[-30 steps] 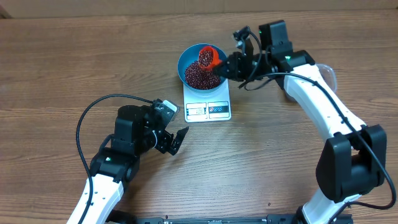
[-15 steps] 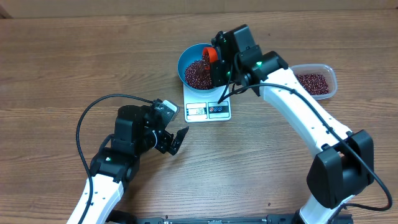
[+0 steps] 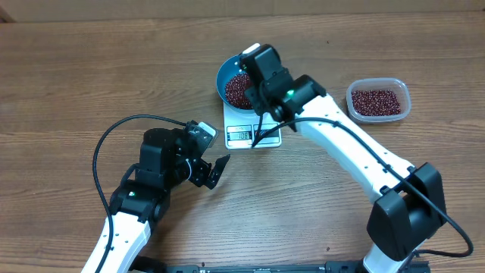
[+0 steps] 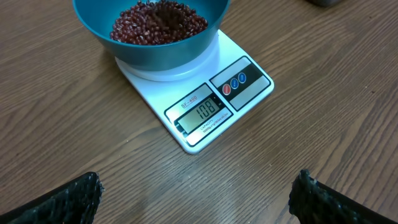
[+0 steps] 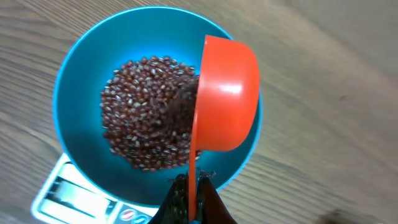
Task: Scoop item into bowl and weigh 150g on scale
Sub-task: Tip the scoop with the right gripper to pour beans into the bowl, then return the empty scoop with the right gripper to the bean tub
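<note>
Over the round blue bowl (image 5: 71, 87) | right gripper (image 5: 189, 200) has turned, clamping glossy orange scoop (image 5: 230, 93), tipped | maroon beans (image 5: 140, 118) heaped | left gripper (image 4: 196, 199) wide

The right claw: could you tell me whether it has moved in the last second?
Yes: the right claw, holding the red scoop, turned and tipped it above the bowl.

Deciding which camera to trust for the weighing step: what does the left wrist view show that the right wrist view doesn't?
Only left wrist: a readable display, apparently 108, and the tips of the open left tool. Only right wrist: the orange scoop tipped over the blue bowl, its handle gripped by the shut right tool. Both: the bowl of beans on the white scale.
</note>
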`<act>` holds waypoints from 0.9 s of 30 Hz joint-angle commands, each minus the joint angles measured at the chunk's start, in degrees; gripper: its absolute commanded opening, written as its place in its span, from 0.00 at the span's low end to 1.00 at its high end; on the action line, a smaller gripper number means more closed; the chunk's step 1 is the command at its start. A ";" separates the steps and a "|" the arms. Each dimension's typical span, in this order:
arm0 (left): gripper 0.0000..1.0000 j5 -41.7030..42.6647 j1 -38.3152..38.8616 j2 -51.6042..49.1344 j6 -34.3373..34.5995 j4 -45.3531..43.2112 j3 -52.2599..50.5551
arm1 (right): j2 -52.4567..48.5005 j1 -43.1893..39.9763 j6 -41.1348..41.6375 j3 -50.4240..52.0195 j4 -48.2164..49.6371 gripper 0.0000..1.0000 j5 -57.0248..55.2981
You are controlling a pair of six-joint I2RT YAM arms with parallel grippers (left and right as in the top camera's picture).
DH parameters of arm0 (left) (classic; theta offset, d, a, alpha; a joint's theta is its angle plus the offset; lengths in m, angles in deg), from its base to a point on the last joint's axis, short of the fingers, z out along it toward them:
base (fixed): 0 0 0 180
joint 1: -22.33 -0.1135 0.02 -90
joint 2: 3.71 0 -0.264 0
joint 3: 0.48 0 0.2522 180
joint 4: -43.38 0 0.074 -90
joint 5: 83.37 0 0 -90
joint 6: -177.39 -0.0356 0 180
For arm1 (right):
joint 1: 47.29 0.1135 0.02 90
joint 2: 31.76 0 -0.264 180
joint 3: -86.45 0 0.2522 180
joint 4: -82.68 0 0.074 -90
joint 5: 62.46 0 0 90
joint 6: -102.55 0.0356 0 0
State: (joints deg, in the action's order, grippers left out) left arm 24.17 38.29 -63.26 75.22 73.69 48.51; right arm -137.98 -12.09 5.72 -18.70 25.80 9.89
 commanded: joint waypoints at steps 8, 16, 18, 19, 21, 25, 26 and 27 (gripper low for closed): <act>1.00 -0.13 -0.20 -0.44 0.61 -0.07 0.02 | 1.77 1.49 -2.67 -1.64 0.33 0.04 -8.52; 0.99 -0.13 -0.20 -0.44 0.61 -0.07 0.02 | 4.26 -2.95 -0.46 -1.68 0.24 0.04 8.33; 1.00 -0.13 -0.20 -0.44 0.61 -0.07 0.02 | 6.29 -5.42 -0.28 -1.68 0.15 0.04 14.51; 1.00 -0.13 -0.20 -0.44 0.61 -0.07 0.02 | 7.30 -6.62 0.46 -1.68 0.11 0.04 16.68; 0.99 -0.13 -0.20 -0.44 0.61 -0.07 0.02 | 9.77 -9.92 1.79 -1.68 -0.17 0.04 21.49; 1.00 -0.13 -0.20 -0.44 0.61 -0.07 0.02 | 14.16 -17.73 2.14 -1.68 -1.64 0.04 32.92; 0.99 -0.13 -0.20 -0.44 0.61 -0.07 0.02 | 14.99 -19.69 2.19 -1.68 -2.25 0.04 34.93; 1.00 -0.13 -0.20 -0.44 0.61 -0.07 0.02 | 15.82 -22.05 2.38 -1.68 -3.08 0.04 36.79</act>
State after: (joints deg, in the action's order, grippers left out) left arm 24.20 38.29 -63.26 75.22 73.69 48.51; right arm -126.63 -28.57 6.77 -18.72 23.94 34.39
